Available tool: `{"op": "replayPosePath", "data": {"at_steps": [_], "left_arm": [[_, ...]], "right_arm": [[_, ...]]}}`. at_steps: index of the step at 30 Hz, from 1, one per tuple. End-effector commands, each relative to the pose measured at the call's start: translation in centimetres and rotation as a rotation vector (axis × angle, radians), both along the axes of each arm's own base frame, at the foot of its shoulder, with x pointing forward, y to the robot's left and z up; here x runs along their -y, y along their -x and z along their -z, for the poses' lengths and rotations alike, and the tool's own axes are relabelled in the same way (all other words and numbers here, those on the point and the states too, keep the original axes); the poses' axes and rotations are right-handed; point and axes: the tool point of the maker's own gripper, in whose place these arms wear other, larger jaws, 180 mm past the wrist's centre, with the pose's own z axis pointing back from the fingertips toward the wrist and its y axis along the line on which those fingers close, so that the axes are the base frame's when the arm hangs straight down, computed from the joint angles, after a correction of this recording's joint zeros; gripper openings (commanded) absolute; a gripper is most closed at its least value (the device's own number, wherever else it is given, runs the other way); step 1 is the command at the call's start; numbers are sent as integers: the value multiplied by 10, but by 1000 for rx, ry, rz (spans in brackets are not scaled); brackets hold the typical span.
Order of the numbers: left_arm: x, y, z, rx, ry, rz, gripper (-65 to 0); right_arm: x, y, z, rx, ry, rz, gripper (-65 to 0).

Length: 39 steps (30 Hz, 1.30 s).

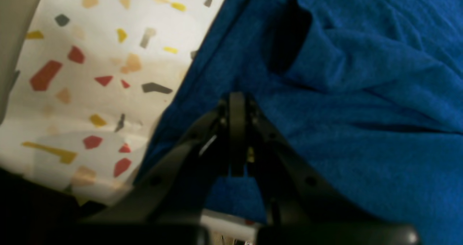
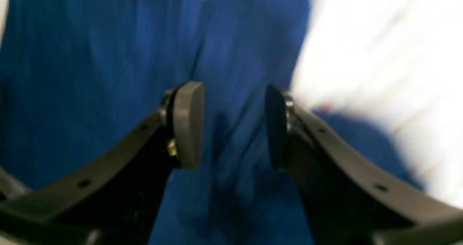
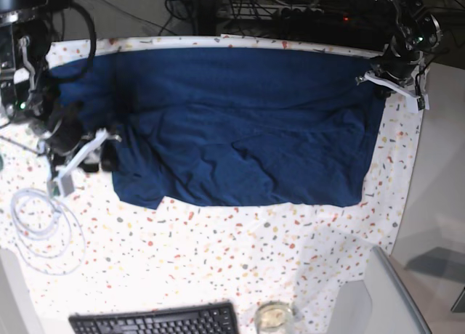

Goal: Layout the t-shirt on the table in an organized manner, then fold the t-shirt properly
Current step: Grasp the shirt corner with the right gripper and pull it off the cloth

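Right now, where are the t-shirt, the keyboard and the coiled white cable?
t-shirt [image 3: 240,131]: base view, middle of the spread fabric.
keyboard [image 3: 156,321]: base view, middle of its keys.
coiled white cable [image 3: 27,197]: base view, upper loop.

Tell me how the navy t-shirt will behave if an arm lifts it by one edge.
The t-shirt will probably drape and sag, not hold shape: it lies in soft wrinkles and folds. It looks light, thin fabric. It may drag along the table cloth rather than slide cleanly, bunching as it does near the right gripper.

We're seeing the t-shirt [image 3: 240,131] showing plain navy, w/ the table [image 3: 218,254] at 6 o'clock showing white w/ red/orange/yellow/grey flecks.
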Motion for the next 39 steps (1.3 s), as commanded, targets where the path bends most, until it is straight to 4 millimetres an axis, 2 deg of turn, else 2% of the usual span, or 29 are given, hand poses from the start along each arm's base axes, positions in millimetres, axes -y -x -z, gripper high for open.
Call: {"op": "replayPosePath", "data": {"at_steps": [1, 4, 6, 8, 13, 18, 21, 23, 25, 27, 29, 30, 35, 39], "left_arm": [[-6, -4, -10, 35, -22, 1, -650], [-6, -4, -9, 34, -22, 1, -650], [-6, -4, -9, 34, -22, 1, -650], [-6, -4, -9, 34, -22, 1, -650], [-6, -4, -9, 34, -22, 1, -650], [-6, -4, -9, 34, -22, 1, -650], [-7, -4, -10, 34, -24, 2, -650], [-12, -4, -11, 32, -34, 5, -650], [-13, -4, -11, 30, -38, 6, -650], [-13, -4, -12, 31, -39, 7, -650], [-13, -4, -12, 31, -39, 7, -650], [-13, -4, -12, 31, -39, 7, -650], [-13, -4, -12, 31, -39, 7, -650], [-13, -4, -12, 31, -39, 7, -650]], "right_arm": [[3, -25, -20, 57, -7, 3, -384], [6, -63, -8, -45, -28, 24, -344], [9, -80, 11, -111, -33, 56, -318], [9, -91, 30, -159, 43, 43, -311], [-9, -92, 66, -216, 180, -28, -309], [-5, -91, 81, -198, 231, -28, -315], [-1, -92, 83, -184, 251, -25, -320], [4, -92, 83, -183, 274, -29, -369], [6, -93, 81, -179, 284, -29, -476], [9, -102, 74, -163, 288, -24, -648], [20, -106, 69, -155, 308, -17, -642], [20, -108, 67, -148, 309, -18, -630], [24, -128, 47, -104, 312, -4, -650], [35, -140, 34, -76, 328, 9, -650]]}}
